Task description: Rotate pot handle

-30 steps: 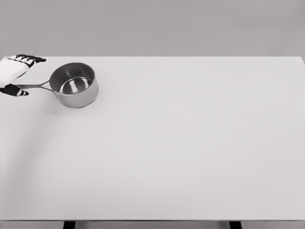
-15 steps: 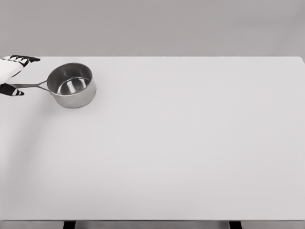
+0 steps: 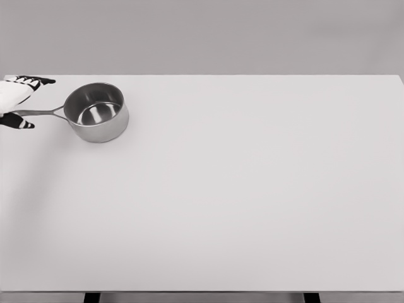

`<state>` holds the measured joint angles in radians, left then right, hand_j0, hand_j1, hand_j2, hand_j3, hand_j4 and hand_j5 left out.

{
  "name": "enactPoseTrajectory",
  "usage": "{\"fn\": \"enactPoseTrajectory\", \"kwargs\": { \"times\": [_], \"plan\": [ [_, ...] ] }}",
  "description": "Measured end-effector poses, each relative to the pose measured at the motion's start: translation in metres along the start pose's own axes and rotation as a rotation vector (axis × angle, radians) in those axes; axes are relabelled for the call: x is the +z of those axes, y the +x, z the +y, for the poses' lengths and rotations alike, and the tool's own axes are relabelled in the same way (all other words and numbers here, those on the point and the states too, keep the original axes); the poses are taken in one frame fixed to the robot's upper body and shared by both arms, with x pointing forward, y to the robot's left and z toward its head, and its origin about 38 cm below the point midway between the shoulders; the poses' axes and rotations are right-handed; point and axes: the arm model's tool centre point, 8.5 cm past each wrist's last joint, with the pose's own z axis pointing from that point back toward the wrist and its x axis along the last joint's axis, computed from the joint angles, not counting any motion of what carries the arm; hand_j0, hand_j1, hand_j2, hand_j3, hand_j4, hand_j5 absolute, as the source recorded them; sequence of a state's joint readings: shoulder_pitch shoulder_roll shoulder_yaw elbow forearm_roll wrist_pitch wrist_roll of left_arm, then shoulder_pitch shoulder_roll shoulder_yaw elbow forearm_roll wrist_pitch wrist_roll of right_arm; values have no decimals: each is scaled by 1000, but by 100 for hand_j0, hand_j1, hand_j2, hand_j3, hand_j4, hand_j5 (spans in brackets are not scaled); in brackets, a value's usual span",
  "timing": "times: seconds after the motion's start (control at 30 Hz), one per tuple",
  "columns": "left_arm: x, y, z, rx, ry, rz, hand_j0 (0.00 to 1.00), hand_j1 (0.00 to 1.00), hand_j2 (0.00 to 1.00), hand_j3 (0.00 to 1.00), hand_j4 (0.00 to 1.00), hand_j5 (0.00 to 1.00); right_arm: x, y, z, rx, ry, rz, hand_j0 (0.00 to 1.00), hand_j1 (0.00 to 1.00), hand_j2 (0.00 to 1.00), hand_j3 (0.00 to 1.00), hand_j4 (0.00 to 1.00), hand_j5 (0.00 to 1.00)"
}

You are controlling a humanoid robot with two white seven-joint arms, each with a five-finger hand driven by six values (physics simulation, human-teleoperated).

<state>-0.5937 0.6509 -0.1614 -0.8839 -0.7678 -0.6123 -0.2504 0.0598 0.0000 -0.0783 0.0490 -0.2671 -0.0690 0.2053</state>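
Note:
A steel saucepan [image 3: 96,113] stands upright at the far left of the white table [image 3: 252,189]. It holds nothing, and its thin handle [image 3: 45,113] points left, toward the picture's edge. My left hand [image 3: 24,101] comes in at that edge and is open around the outer end of the handle. Its black-tipped fingers [image 3: 35,80] lie above the handle and the thumb sits below it. Most of the hand and the arm are cut off by the frame. The right arm does not show.
The table's far edge runs just behind the pot, with a plain grey wall beyond it. The tabletop stretches to the right and toward the near edge, where two dark legs [image 3: 92,297] show below.
Over the last second the pot and my left hand slid a little to the left together, then drifted back slightly to the right. The handle still points left.

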Motion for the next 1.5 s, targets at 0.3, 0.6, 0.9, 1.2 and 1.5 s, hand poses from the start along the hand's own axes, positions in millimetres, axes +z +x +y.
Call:
{"fn": "enactPoseTrajectory", "kwargs": {
  "times": [0.3,0.6,0.9,1.2,1.5],
  "plan": [
    [-6,9,-1,2,7,-24,100,100,100,100,100,100,0,0,0,0,0,0,100,100,100,100,100,100],
    [-10,11,1,7,16,-27,100,100,100,100,100,100,0,0,0,0,0,0,100,100,100,100,100,100],
    [-10,6,9,15,31,-13,100,100,100,100,100,100,0,0,0,0,0,0,100,100,100,100,100,100],
    [-9,3,6,25,23,-3,100,100,100,100,100,100,0,0,0,0,0,0,100,100,100,100,100,100],
    [-6,15,2,13,31,-43,100,100,100,100,100,100,0,0,0,0,0,0,100,100,100,100,100,100]
  ]
}}
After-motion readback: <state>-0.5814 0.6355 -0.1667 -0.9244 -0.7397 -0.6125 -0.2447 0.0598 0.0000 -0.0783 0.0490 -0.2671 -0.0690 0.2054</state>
